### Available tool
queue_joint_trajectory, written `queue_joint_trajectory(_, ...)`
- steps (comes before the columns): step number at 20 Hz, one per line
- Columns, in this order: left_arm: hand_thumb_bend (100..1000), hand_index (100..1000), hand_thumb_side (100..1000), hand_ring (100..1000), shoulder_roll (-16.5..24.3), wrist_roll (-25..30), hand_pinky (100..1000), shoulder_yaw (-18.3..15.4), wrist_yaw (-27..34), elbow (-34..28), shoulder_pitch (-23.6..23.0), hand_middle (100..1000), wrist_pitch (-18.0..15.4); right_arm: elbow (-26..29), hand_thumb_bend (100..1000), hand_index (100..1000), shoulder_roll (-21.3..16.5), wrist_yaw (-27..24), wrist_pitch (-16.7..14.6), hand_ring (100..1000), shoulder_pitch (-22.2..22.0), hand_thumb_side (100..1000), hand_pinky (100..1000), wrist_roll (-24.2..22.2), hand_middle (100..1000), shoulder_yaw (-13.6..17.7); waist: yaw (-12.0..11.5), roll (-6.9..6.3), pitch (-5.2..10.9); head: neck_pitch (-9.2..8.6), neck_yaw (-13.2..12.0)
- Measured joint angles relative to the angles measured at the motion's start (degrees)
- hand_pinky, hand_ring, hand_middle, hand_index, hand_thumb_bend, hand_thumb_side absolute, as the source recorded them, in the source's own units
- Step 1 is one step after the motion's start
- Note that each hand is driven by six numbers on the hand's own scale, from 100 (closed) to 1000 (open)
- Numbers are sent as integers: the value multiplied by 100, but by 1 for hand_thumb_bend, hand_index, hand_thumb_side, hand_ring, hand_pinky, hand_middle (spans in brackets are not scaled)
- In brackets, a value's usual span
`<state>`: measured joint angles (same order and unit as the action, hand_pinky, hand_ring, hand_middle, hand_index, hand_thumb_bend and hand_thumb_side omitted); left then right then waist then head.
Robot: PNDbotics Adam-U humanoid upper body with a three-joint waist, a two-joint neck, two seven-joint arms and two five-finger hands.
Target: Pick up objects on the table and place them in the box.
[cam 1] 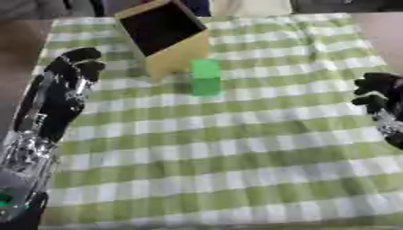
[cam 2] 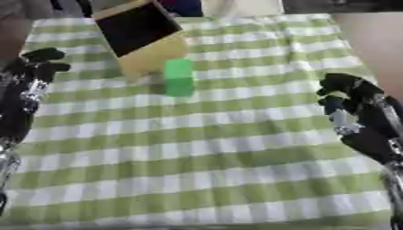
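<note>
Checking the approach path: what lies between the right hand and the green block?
Only bare checked cloth lies between the right hand and the green block, seen best in the right eye view.

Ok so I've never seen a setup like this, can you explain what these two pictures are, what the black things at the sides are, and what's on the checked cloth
Both pictures come from one stereo camera in a humanoid robot's head, looking down at its work: one from the left eye, one from the right, at the same moment. That is why they look almost alike.

The black shapes at the sides are its own hands. The left robot hand comes in from the left, the right robot hand from the right. Both have curled fingers and hold nothing.

A green and white checked tablecloth covers the table. At its far side stands a tan box, turned at an angle, its dark opening facing up. Just in front of it sits a green block. The job is to put such objects into the box.
</note>
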<state>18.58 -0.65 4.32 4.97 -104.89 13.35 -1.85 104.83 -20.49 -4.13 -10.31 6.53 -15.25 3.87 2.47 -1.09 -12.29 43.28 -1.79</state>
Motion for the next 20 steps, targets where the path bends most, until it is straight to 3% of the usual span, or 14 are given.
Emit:
queue_joint_trajectory(14,300,810,538,766,0,16,987,0,2,0,-6,756,5,0,100,842,-27,0,-17,891,1,347,720,0,638,0,-5,16,2,0,-13)
queue_joint_trajectory(20,300,810,539,766,0,47,987,5,2,0,-7,756,18,25,100,849,-465,-11,-221,895,94,300,726,-9,673,-29,-55,39,14,0,-13)
